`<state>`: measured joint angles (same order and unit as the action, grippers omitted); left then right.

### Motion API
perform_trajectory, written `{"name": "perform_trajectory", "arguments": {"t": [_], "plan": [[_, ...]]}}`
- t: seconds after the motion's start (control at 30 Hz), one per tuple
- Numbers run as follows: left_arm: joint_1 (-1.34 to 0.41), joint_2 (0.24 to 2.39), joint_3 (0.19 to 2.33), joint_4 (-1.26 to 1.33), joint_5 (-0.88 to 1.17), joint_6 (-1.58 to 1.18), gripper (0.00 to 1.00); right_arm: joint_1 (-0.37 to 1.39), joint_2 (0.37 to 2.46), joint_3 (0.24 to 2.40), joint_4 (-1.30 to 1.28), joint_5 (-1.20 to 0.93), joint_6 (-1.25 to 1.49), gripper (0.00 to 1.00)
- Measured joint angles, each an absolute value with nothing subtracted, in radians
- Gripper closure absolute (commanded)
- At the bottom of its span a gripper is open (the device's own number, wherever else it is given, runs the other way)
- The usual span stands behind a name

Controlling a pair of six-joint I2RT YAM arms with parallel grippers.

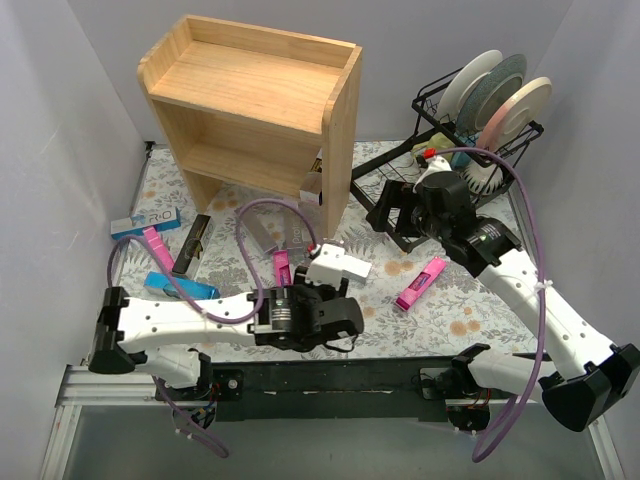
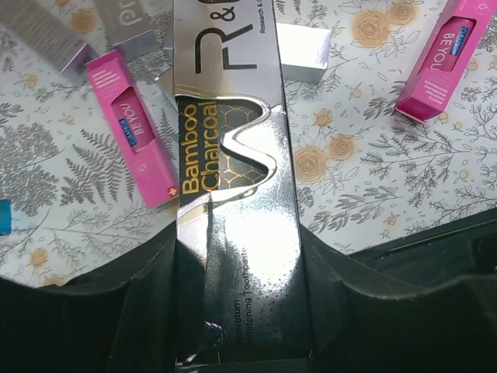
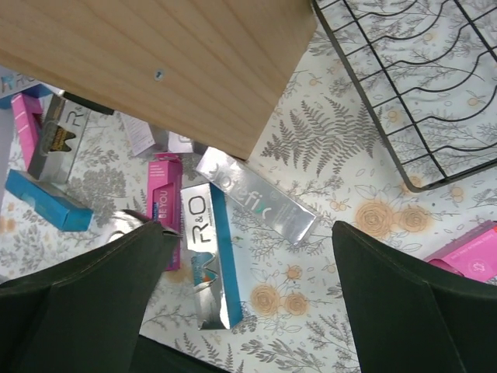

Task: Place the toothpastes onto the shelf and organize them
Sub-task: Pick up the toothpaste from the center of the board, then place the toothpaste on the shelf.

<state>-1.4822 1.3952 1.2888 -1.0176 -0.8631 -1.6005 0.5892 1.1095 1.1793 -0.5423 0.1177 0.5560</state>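
The wooden shelf [image 1: 250, 100] stands at the back left, and I see boxes at the right end of its lower compartment. My left gripper [image 1: 325, 292] [image 2: 237, 241] is shut on a silver and black R&O Bamboo Charcoal toothpaste box [image 2: 233, 155] that points toward the shelf [image 1: 338, 265]. My right gripper [image 1: 388, 215] [image 3: 245, 233] is open and empty, hovering by the shelf's right side. Below it lie a silver and blue R&O box [image 3: 206, 256], a long silver box [image 3: 256, 206] and a pink box [image 3: 165, 202]. More pink boxes [image 1: 420, 283] [image 1: 282, 265] lie on the cloth.
Loose boxes lie left of the shelf: pink [image 1: 155, 243], blue [image 1: 180, 285], black [image 1: 190, 245] and white and blue [image 1: 150, 220]. A black dish rack [image 1: 440, 100] with plates stands at the back right. Grey walls close in on both sides.
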Motion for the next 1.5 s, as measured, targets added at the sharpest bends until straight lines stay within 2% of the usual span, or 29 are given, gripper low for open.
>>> {"name": "perform_trajectory", "arguments": {"t": [0.17,0.43,0.63,0.77,0.97,1.23,1.5], "plan": [[-1.450,1.258,1.252,-1.116,-0.837,-1.643,0.74,0.579,1.108,1.143,-0.544,0.159,0.518,0.02],[-1.242,1.019,1.208,-1.123,-0.812,-1.560,0.74,0.563,1.053,1.080,-0.541,0.211,0.463,0.02],[-1.193,0.881,1.208,-1.052,-0.820,-1.402,0.77,0.556,0.994,1.024,-0.540,0.228,0.441,0.02],[-1.151,0.834,1.168,-0.868,-0.815,-1.207,0.79,0.554,0.943,0.963,-0.521,0.230,0.441,0.02],[-0.925,0.905,1.159,-0.601,-0.678,-0.965,0.79,0.551,0.883,0.925,-0.515,0.229,0.435,0.02],[-0.524,1.111,1.158,-0.383,-0.304,-0.836,0.78,0.550,0.809,0.848,-0.490,0.229,0.418,0.01],[-0.424,1.204,1.158,-0.206,-0.083,-0.791,0.73,0.550,0.768,0.771,-0.456,0.225,0.415,0.01]]}}
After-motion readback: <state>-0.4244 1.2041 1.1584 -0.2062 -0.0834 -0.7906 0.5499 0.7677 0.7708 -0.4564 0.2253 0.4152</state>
